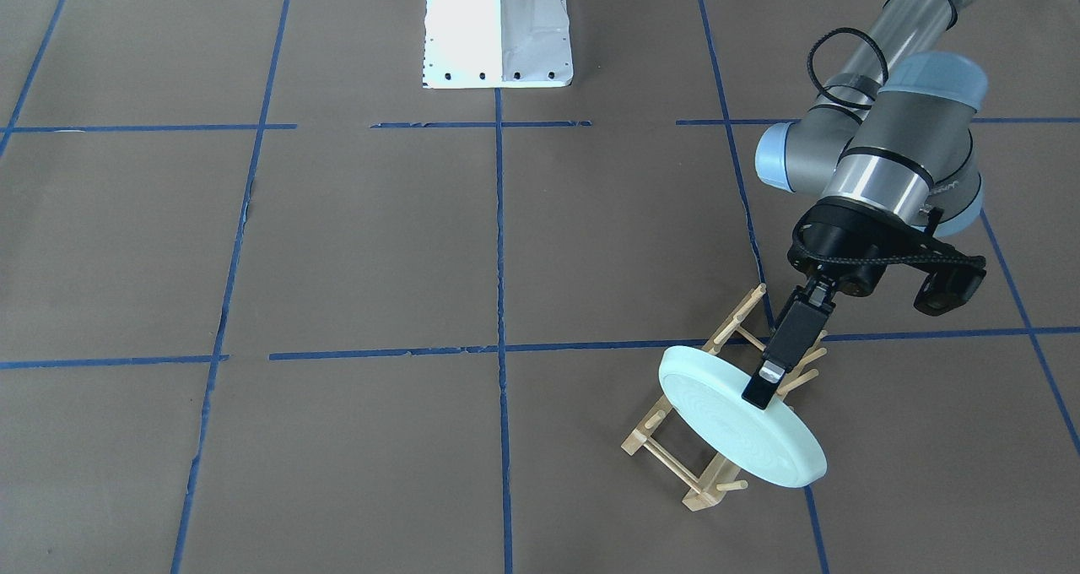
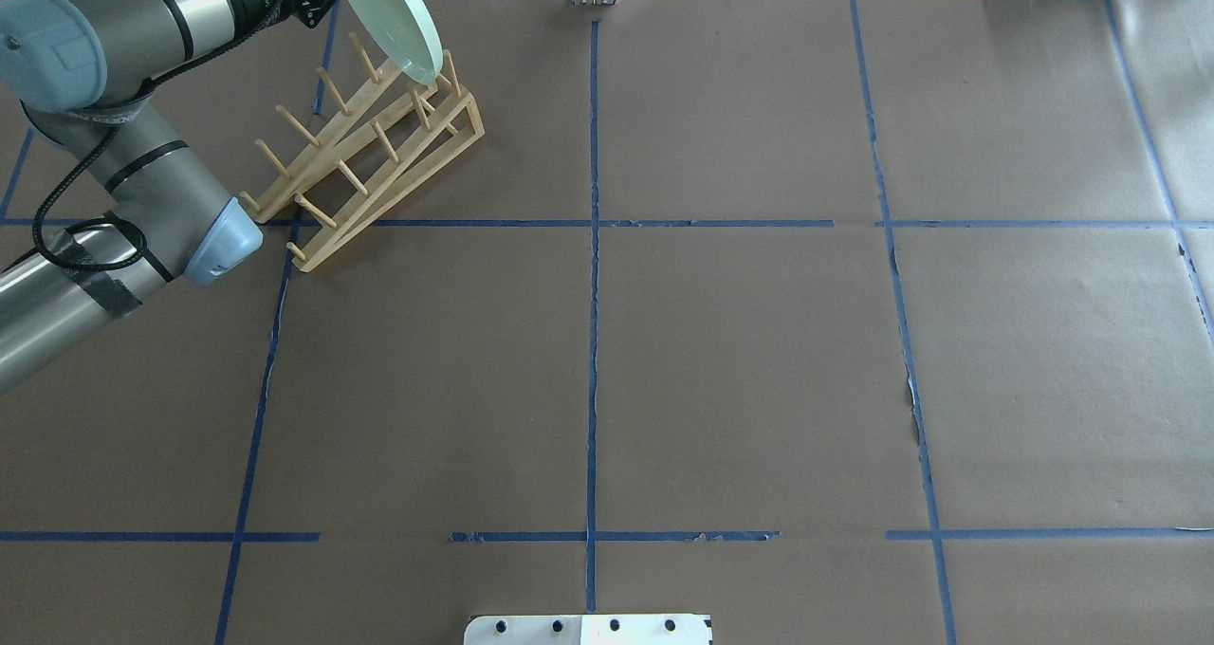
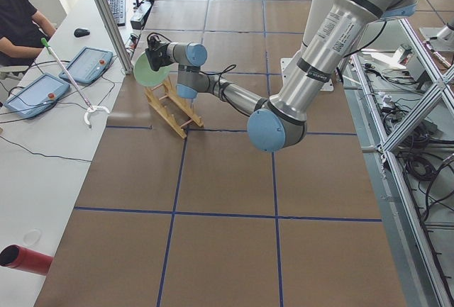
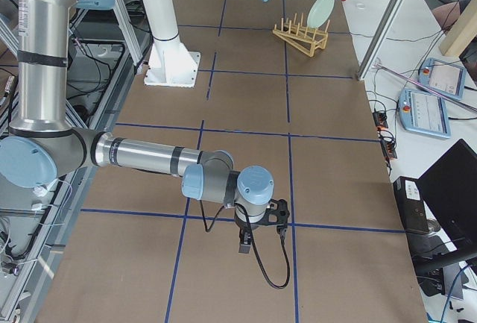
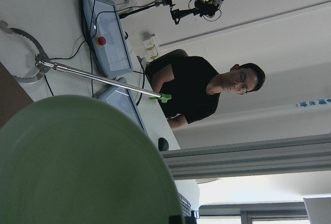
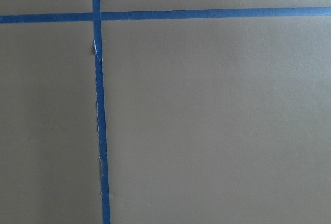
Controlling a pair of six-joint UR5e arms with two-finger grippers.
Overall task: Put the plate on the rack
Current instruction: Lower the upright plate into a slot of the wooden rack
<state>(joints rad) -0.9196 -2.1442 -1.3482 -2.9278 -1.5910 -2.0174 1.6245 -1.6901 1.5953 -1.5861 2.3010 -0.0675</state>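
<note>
My left gripper (image 1: 762, 388) is shut on the rim of the pale mint-green plate (image 1: 742, 429). It holds the plate tilted on edge over the wooden rack (image 1: 675, 464). In the overhead view the plate (image 2: 394, 19) has its lower edge by the pegs at the far end of the rack (image 2: 370, 152). I cannot tell whether they touch. The plate fills the lower left of the left wrist view (image 5: 77, 167). My right gripper (image 4: 244, 247) hangs low over bare table far from the rack. I cannot tell whether it is open or shut.
The white robot base (image 1: 498, 34) stands at the table's middle edge. Blue tape lines (image 2: 593, 341) cross the brown table cover. An operator (image 3: 18, 16) sits beyond the rack's table edge, with teach pendants (image 3: 89, 62) and a red cylinder (image 3: 28, 259) on the side desk.
</note>
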